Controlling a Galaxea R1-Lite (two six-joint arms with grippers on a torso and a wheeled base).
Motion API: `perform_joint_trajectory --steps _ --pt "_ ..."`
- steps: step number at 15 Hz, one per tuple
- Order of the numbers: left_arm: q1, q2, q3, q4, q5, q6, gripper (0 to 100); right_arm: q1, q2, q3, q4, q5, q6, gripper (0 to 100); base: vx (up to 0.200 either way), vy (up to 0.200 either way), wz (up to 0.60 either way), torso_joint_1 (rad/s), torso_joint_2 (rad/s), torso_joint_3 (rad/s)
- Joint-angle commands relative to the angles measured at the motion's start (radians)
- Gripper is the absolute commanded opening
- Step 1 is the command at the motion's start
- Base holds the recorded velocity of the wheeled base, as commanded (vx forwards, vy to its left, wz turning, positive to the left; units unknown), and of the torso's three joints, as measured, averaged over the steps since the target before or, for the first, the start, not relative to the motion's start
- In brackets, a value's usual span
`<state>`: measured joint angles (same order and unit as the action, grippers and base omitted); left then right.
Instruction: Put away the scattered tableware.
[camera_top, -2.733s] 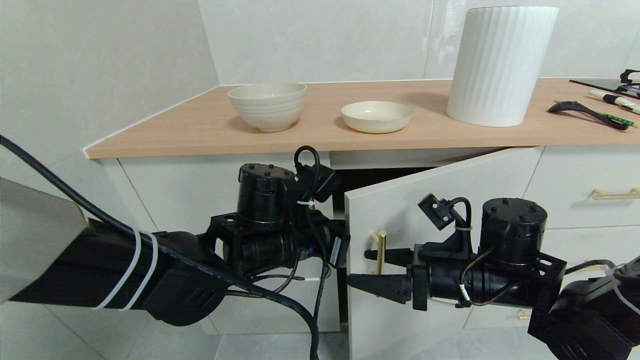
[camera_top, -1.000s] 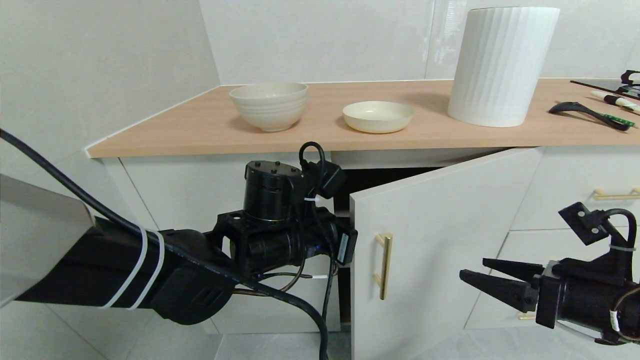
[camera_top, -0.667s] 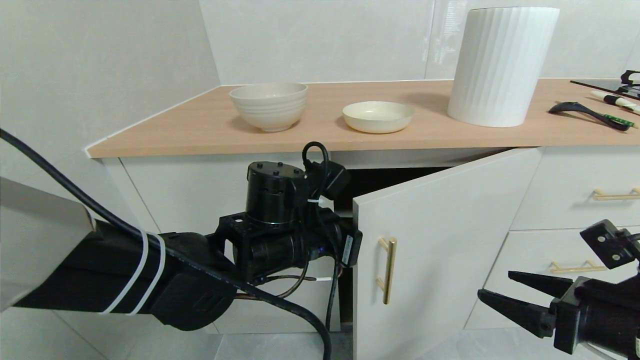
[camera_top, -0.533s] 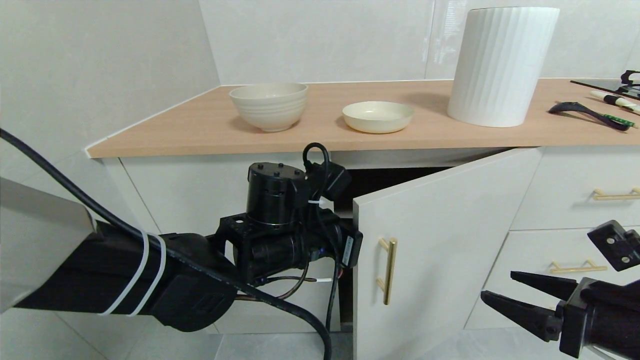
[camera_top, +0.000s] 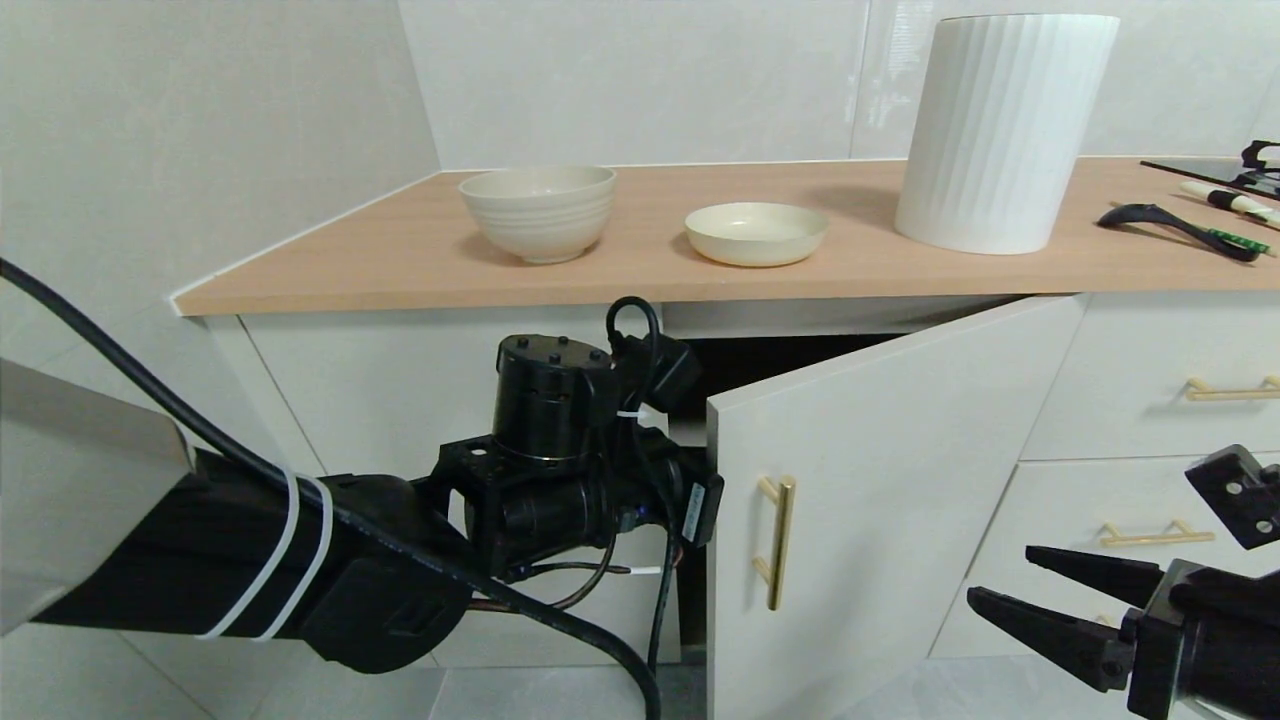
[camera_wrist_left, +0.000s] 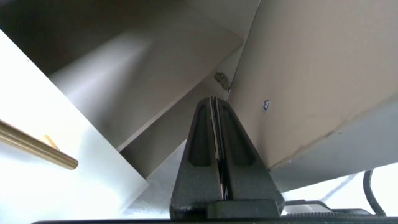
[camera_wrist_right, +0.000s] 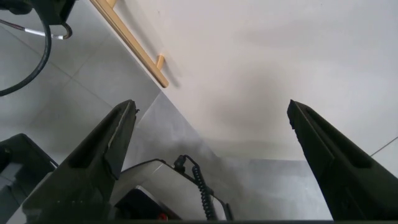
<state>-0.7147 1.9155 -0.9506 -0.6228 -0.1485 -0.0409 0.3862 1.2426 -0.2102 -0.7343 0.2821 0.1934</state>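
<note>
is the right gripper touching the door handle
Apart. The head view shows the right gripper well clear of the door handle, with bare cabinet door between them.

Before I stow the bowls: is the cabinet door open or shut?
Partly open: the cabinet door stands angled out, dark interior showing behind it.

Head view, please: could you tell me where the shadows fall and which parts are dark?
Head view: the tall ribbed white container and the cream ceramic bowl each cast a soft shadow leftwards on the wooden countertop; the cupboard opening behind the white door is dark.
</note>
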Motion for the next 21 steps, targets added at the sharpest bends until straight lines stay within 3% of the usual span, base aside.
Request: perform_joint_trajectory --steps 1,5,8,10,12,21 --pt "-0.006 -0.003 -0.003 -0.002 0.000 -0.001 0 0.000 0.002 0.003 -0.001 0.000 0.000 100 -0.200 0.000 0.00 0.002 0.00 0.002" --pt "-0.008 0.008 -0.017 -0.002 0.000 -0.001 0 0.000 0.002 0.008 -0.001 0.000 0.000 100 -0.200 0.000 0.00 0.002 0.00 0.002" --pt "-0.029 0.054 -0.074 -0.002 -0.002 -0.002 0 0.000 0.002 0.014 -0.001 0.002 0.000 100 0.000 0.000 0.00 0.000 0.00 0.000" --pt "-0.065 0.097 -0.128 -0.002 0.003 -0.030 0 0.000 -0.003 0.014 -0.001 0.002 0.000 100 0.000 0.000 0.00 0.000 0.00 0.000" --pt "-0.092 0.092 -0.129 0.000 0.015 -0.044 0 0.000 -0.023 0.014 -0.001 0.000 -0.002 100 0.000 0.000 0.00 0.000 0.00 0.000" --pt "-0.108 0.111 -0.132 0.000 0.027 -0.045 0 0.000 -0.057 0.012 -0.001 0.002 0.000 100 -0.067 0.000 0.00 0.002 0.00 0.001"
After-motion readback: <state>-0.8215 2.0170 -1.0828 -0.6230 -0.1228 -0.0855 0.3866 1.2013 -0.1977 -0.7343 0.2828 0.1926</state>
